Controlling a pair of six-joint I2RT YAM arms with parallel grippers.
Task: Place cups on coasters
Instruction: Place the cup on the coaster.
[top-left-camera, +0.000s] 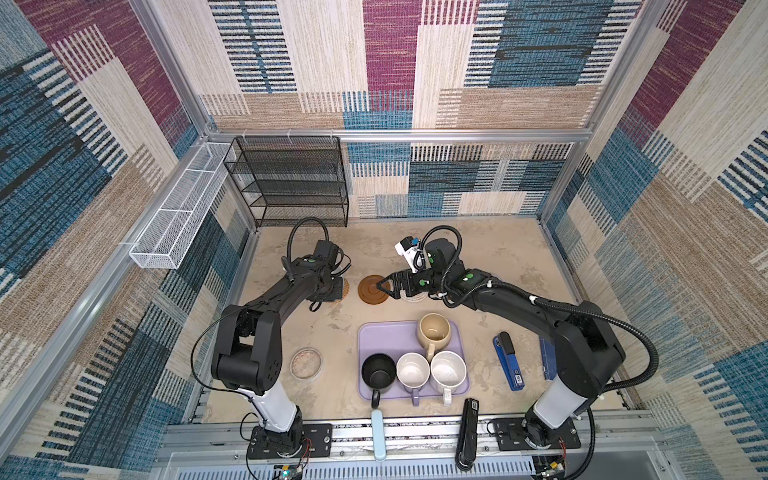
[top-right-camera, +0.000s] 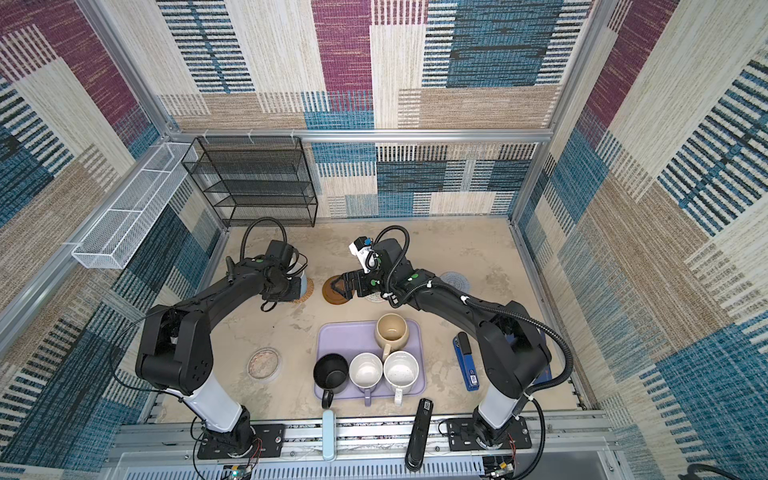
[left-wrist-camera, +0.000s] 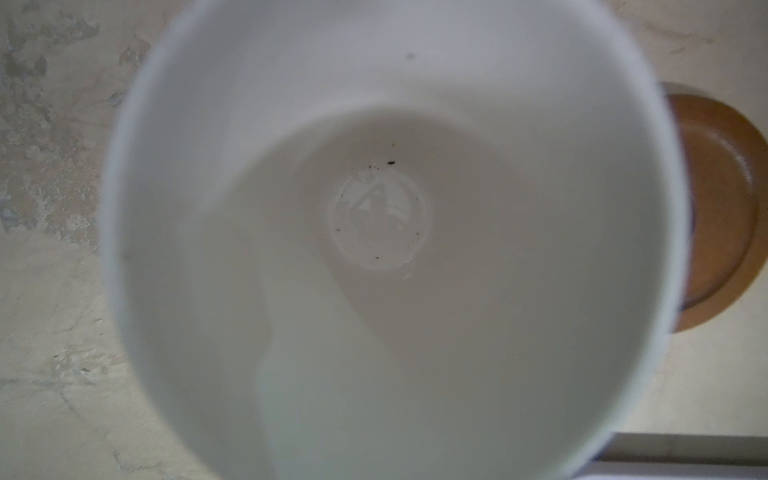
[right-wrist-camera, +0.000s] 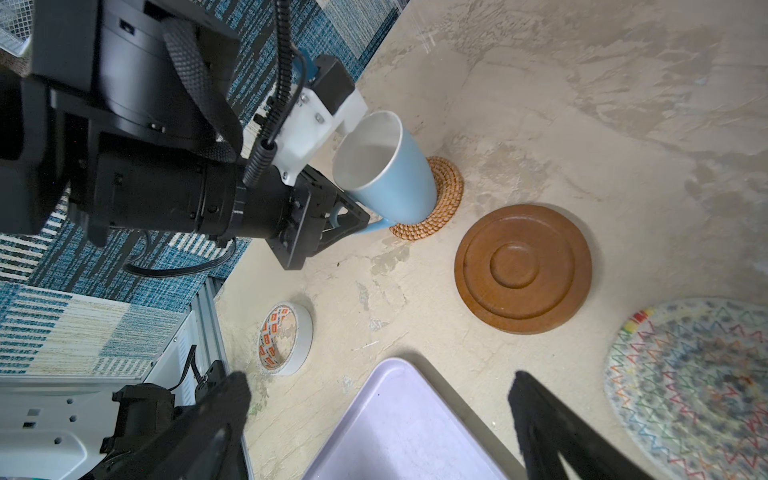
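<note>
Left gripper (right-wrist-camera: 355, 217): looked clamped on the handle of the light blue mug (right-wrist-camera: 395, 183), at least going by the right wrist view
Light blue mug: base down on the rattan coaster (right-wrist-camera: 446, 199), white inside, nothing in it but a few dark specks
Rattan coaster: far left of the worktop (top-left-camera: 519, 249), poking out from under the mug on one side
Wooden coaster (right-wrist-camera: 523, 268): bare, right beside the rattan one
Whitish crocheted coaster (right-wrist-camera: 690, 382): next along, also bare, partly under the right arm in both top views
Blue-grey crocheted coaster (top-right-camera: 455, 281): further right, mostly hidden by that arm
Right gripper (right-wrist-camera: 378, 376): jaws wide apart, holding nothing, hovering by the edge of the wooden coaster
Lavender tray (top-left-camera: 386, 332): nearer the front, carrying the other four mugs
Mugs on tray: beige mug (top-left-camera: 434, 330) at the back; black mug (top-left-camera: 378, 371), lavender mug (top-left-camera: 412, 370) and speckled white mug (top-left-camera: 448, 371) in a row at the front, handles pointing forward
Other stuff: roll of tape (right-wrist-camera: 286, 338) left of the tray, blue stapler (top-left-camera: 509, 365) on its right
</note>
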